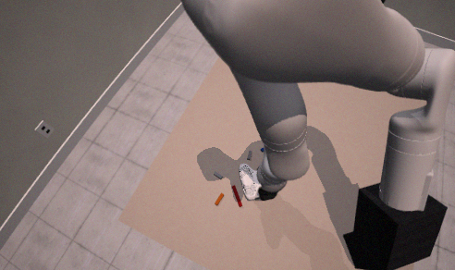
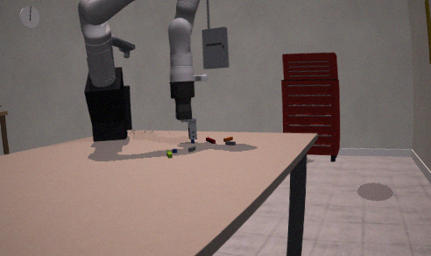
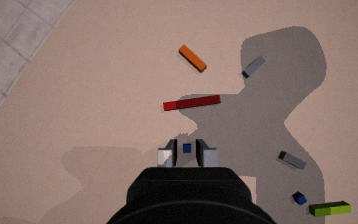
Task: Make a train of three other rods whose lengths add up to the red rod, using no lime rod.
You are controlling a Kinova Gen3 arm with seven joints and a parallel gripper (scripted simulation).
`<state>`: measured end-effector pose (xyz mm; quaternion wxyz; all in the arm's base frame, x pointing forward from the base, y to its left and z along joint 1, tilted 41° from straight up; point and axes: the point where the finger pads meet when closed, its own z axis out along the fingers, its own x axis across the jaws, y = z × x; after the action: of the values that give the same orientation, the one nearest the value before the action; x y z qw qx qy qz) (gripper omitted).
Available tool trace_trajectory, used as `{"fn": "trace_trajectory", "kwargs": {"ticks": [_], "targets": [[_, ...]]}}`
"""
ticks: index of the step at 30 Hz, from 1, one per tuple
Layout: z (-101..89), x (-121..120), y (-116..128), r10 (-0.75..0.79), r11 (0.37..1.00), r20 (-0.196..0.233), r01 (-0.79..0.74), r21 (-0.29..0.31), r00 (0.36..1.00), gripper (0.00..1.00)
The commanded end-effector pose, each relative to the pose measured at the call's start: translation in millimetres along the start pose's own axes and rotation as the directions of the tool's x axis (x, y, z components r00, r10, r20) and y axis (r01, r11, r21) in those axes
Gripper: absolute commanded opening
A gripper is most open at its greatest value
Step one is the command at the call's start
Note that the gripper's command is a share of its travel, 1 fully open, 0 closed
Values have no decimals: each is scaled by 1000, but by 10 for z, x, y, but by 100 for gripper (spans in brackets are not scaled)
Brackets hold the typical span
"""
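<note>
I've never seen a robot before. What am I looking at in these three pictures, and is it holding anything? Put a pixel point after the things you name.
The machine is one jointed arm [image 1: 312, 46] [image 2: 180, 44] ending in a two-fingered tool [image 2: 192, 139] [image 3: 186, 148]. The top picture looks down from above; the exterior one looks across the table [image 1: 173, 199] [image 2: 120, 197] [image 3: 105, 65]; the wrist one looks past the fingers. On the table lie a red rod [image 1: 237, 196] [image 2: 210, 140] [image 3: 192, 103], an orange rod [image 1: 219, 199] [image 2: 228, 138] [image 3: 193, 58], a lime rod [image 2: 169, 154] [image 3: 330, 208], two grey and two blue. The tool holds nothing: its fingers stand open, with one small blue rod [image 2: 192, 141] [image 3: 187, 148] showing between them.
</note>
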<state>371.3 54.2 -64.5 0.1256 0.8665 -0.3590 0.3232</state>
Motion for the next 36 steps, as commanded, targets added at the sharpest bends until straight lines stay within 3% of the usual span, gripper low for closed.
{"fn": "trace_trajectory", "kwargs": {"ticks": [1, 13, 36], "targets": [[17, 8, 13, 1, 1000, -1, -1, -4, 1000, 54], [119, 8, 14, 1, 1000, -1, -1, -4, 1000, 54], [125, 8, 14, 1, 1000, -1, -1, -4, 1000, 54]]}}
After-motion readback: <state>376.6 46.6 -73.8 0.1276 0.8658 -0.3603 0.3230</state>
